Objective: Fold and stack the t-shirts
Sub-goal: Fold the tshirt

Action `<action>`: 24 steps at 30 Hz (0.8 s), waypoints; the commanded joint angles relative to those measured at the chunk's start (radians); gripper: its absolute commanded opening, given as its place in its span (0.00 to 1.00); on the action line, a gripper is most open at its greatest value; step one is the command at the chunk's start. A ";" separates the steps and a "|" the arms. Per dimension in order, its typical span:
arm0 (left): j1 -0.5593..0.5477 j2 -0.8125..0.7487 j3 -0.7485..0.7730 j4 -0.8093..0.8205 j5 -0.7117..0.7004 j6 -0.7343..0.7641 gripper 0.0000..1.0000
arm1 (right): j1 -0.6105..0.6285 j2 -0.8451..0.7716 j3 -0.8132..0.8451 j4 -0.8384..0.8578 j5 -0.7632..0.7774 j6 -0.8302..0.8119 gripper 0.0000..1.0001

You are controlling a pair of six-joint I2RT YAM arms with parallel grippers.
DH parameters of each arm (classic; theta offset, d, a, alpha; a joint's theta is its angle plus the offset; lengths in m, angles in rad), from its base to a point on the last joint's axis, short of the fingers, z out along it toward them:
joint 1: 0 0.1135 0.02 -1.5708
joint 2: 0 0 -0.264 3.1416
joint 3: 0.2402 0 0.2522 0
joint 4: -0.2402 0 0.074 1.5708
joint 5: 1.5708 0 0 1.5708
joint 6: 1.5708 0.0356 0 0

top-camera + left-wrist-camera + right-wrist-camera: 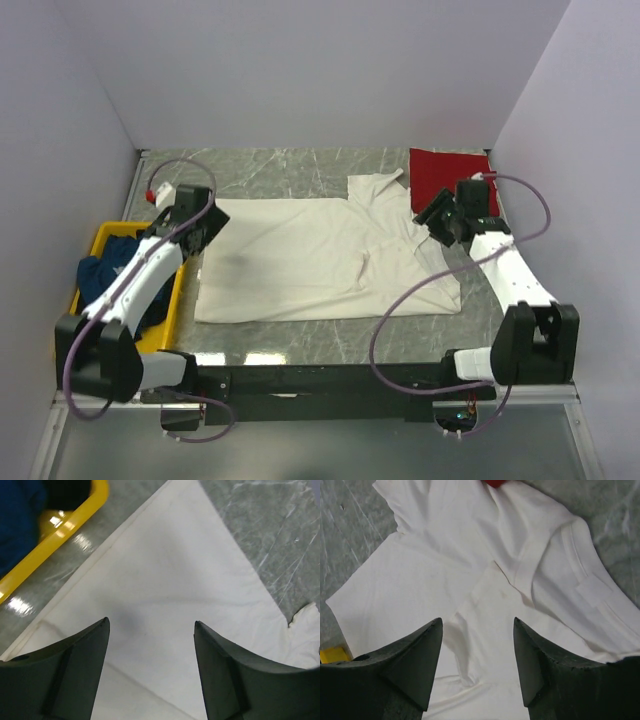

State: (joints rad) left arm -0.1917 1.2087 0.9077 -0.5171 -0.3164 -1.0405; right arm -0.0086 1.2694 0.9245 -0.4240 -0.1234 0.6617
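Observation:
The cream-white t-shirt (320, 255) lies spread on the table, its collar and sleeves toward the right; it also shows in the left wrist view (165, 595) and the right wrist view (470, 580). A red t-shirt (445, 175) lies folded at the back right, with a sliver in the right wrist view (495, 482). The dark blue t-shirt (110, 275) sits crumpled in the yellow tray (105, 236). My left gripper (212, 222) hangs open over the white shirt's left edge (151, 625). My right gripper (437, 222) hangs open over the shirt's collar side (477, 622).
The yellow tray stands at the table's left edge, beside my left arm, and shows in the left wrist view (75, 517). Grey walls close in the table at the back and on both sides. Purple cables loop from both arms over the front of the table.

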 commanded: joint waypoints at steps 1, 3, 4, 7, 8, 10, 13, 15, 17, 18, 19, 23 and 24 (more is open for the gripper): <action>-0.002 0.142 0.153 0.092 -0.030 0.095 0.73 | 0.041 0.106 0.105 0.106 0.021 -0.056 0.65; 0.000 0.222 0.219 0.078 -0.053 0.105 0.71 | 0.045 0.168 0.180 0.114 0.016 -0.076 0.63; 0.000 0.298 0.284 0.068 -0.058 0.114 0.70 | 0.047 0.229 0.204 0.116 0.018 -0.080 0.62; 0.001 0.437 0.408 0.040 -0.073 0.120 0.67 | 0.045 0.359 0.354 0.100 0.065 -0.100 0.61; 0.001 0.468 0.436 0.034 -0.069 0.120 0.67 | 0.042 0.395 0.388 0.070 0.106 -0.096 0.61; 0.001 0.543 0.499 0.028 -0.062 0.123 0.66 | 0.032 0.482 0.471 0.051 0.122 -0.090 0.60; 0.001 0.618 0.545 0.026 -0.044 0.131 0.66 | -0.011 0.562 0.534 0.053 0.116 -0.054 0.60; 0.005 0.652 0.569 0.023 -0.035 0.132 0.66 | -0.051 0.599 0.563 0.060 0.104 -0.019 0.59; 0.009 0.699 0.605 0.022 -0.029 0.138 0.66 | -0.073 0.662 0.614 0.054 0.074 0.004 0.56; 0.011 0.713 0.617 0.014 -0.026 0.140 0.66 | -0.085 0.715 0.641 0.036 0.077 0.009 0.55; 0.015 0.738 0.638 0.011 -0.026 0.142 0.66 | -0.090 0.744 0.672 0.007 0.088 0.010 0.55; 0.038 0.773 0.658 0.015 -0.003 0.145 0.66 | -0.126 0.841 0.761 -0.064 0.088 0.036 0.55; 0.049 0.782 0.658 0.022 0.003 0.145 0.66 | -0.149 0.858 0.760 -0.058 0.077 0.041 0.55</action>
State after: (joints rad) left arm -0.1696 1.9804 1.5200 -0.4980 -0.3344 -0.9176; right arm -0.1257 2.0968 1.6405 -0.4274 -0.0448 0.6670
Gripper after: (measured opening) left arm 0.665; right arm 0.553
